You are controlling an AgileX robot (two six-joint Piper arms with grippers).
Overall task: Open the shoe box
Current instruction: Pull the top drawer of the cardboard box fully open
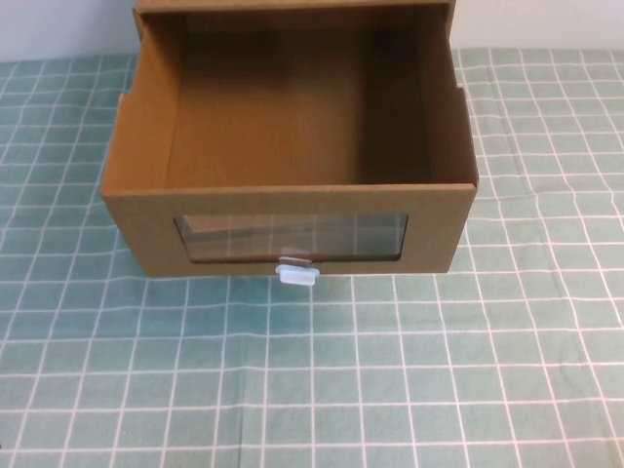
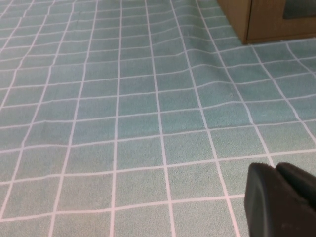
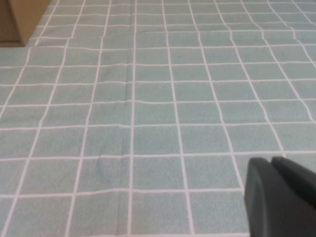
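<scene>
Plainly, the brown cardboard shoe box [image 1: 439,234] sat at the far middle of the desk, on the green checked cloth [image 1: 390,370], and we judged it open: its sliding tray [image 1: 132,146] stood well out of the outer sleeve [image 1: 292,8] toward the robot, its bare inside showing from above. We saw nothing in it. The tray's front wall faced the robot, with a clear plastic window [image 1: 292,237] set in it and a small white plastic pull tab [image 1: 295,274] just beneath the window at the lower edge. We took that tab for the handle by which such a tray is drawn, which would explain why it pointed to the robot's side. Neither arm showed in the high view, so we reckoned both sat clear of the box. The left gripper [image 2: 277,170] hung low over the cloth, apart from the box's front corner, looking along the desk at a shallow angle; its black fingers [image 2: 261,197] were pressed together on nothing. The right gripper [image 3: 272,168] held a matching pose on the other side, low over bare cloth with only a corner of the box at the edge of its view, its fingers [image 3: 261,197] clenched and empty too. To our mind the task looked done and both arms seemed parked
</scene>
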